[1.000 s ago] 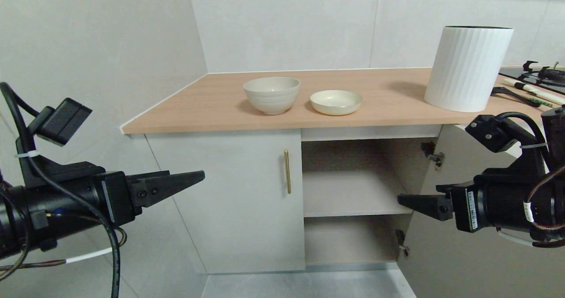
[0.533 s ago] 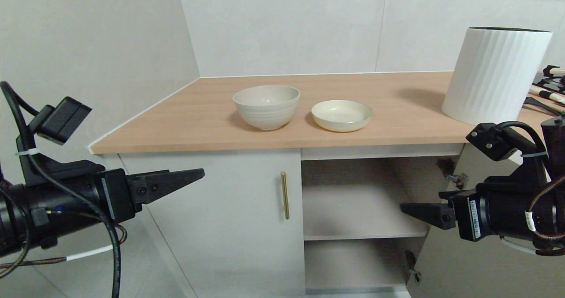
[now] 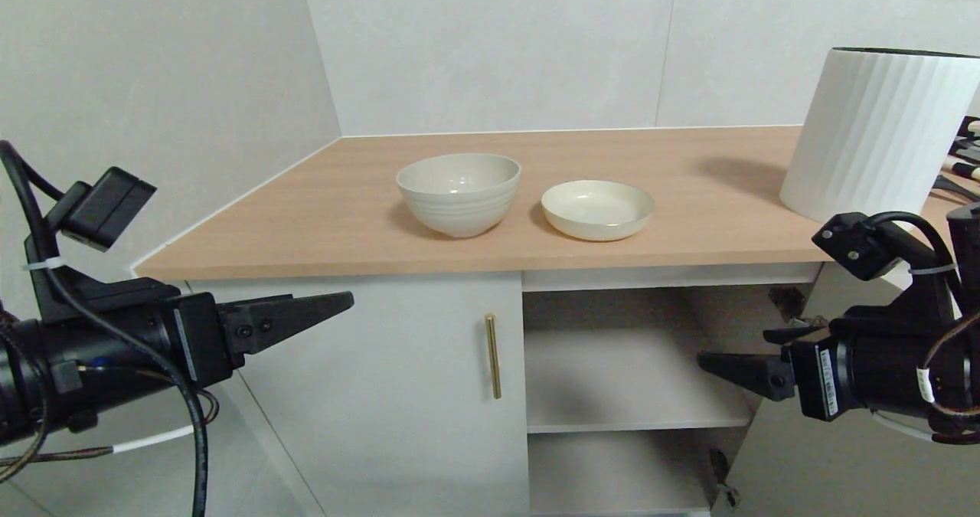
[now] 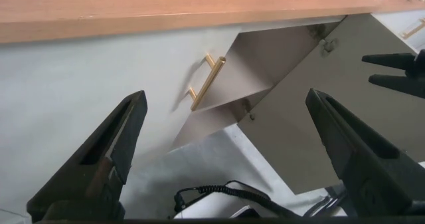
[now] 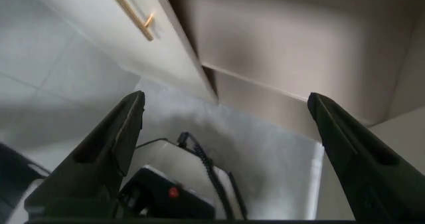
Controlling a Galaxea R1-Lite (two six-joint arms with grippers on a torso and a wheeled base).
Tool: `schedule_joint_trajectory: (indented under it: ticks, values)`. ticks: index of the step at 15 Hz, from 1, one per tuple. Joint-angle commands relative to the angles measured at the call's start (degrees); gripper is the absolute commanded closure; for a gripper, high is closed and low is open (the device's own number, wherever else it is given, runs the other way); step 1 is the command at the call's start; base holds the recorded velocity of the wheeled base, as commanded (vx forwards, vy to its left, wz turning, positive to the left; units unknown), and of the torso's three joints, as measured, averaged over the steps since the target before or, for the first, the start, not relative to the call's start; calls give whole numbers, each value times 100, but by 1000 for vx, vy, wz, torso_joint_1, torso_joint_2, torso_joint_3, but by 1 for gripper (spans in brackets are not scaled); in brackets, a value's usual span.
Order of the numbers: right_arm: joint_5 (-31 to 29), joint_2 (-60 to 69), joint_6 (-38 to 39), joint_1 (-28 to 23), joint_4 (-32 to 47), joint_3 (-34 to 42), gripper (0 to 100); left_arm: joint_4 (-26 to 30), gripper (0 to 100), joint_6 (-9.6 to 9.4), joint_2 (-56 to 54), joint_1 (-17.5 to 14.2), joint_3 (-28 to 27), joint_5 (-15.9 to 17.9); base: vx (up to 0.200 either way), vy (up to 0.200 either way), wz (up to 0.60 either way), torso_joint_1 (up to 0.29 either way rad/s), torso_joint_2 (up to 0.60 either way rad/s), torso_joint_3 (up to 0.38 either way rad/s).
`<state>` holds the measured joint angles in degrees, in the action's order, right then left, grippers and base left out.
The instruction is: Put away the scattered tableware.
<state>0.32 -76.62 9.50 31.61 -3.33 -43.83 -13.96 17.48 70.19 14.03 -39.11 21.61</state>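
A pale deep bowl (image 3: 458, 193) and a shallow cream dish (image 3: 597, 208) stand side by side on the wooden countertop (image 3: 321, 226). Both grippers hang below counter level, in front of the cabinet. My left gripper (image 3: 344, 300) is open and empty, left of the closed door; its wrist view shows it wide open (image 4: 226, 101). My right gripper (image 3: 731, 348) is open and empty before the open compartment, its jaws wide apart in its wrist view (image 5: 226, 103). Neither touches the tableware.
The cabinet's right door (image 3: 811, 471) stands open, showing a bare shelf (image 3: 628, 394). The left door has a brass handle (image 3: 494, 356). A tall white ribbed container (image 3: 888, 130) stands on the counter at right, with utensils (image 3: 966, 153) beyond it. A wall bounds the left.
The whole head view has shifted: the camera has moved nearer to the counter, so bowl, dish and cabinet look larger and lower. Both grippers keep their pose and stay open.
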Motion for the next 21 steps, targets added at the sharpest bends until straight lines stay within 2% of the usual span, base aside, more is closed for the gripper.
schedule_joint_trajectory:
  ticks: [1, 6, 17, 21]
  values:
    - [3, -20, -9, 3, -1, 32, 0, -2, 0, 1, 38, -6, 8, 1, 0, 0, 0, 0, 0, 0]
    - [-5, -46, -9, -6, -1, 32, 0, -10, 0, 1, 65, -6, 8, 1, 0, 0, 0, 50, -146, -94]
    - [-5, -213, -18, -15, -1, 32, 0, -10, 0, 18, 179, -6, -9, 10, 0, 0, 0, 187, -458, -275]
    - [-14, -486, -123, -15, -212, -21, 0, 69, 0, 10, 337, -6, -282, 1, 0, 0, 0, 195, -430, -239]
